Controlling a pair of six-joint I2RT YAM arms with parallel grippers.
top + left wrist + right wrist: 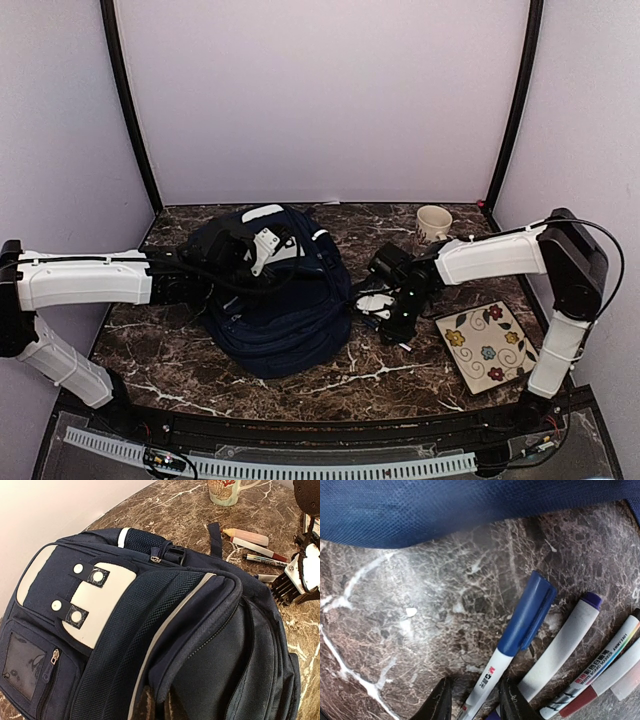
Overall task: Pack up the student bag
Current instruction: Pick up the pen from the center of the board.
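**Bag lying on marble, left jaws pinching it, right jaws straddling a pen**

Table (180, 350) is showing dark brown marble with white veins; pale lilac walls (320, 90) are closing it in on three sides, with black posts (128, 110) running up the corners.

The student bag (285, 310) is lying at centre-left of the table, front face up. The white patch (100, 605) and clear ID window (22, 662) are facing the left wrist camera.

The left gripper (159, 706) is sitting on top of the bag, jaws pressed together on the rim of its opening; its fingertips are blurring out at the bottom edge of the wrist view.

The right gripper (476, 700) is hanging just right of the bag, jaws apart on either side of the blue-capped pen (525, 615); a gap is showing on the left side, so no clamp.

Writing: a red "M" logo is showing on that pen's white barrel. The rainbow-striped marker (607, 655) is carrying small print, "AWMY2301" beside dark Chinese characters, plus red characters too small to read. The purple-tipped pen (565, 640) is showing no legible print.

The mug (433, 222) is standing at the back right; its reddish picture is getting cut off in the left wrist view. The floral tile (487, 345) is lying front right. The pens' lower ends are running out of the right wrist view.
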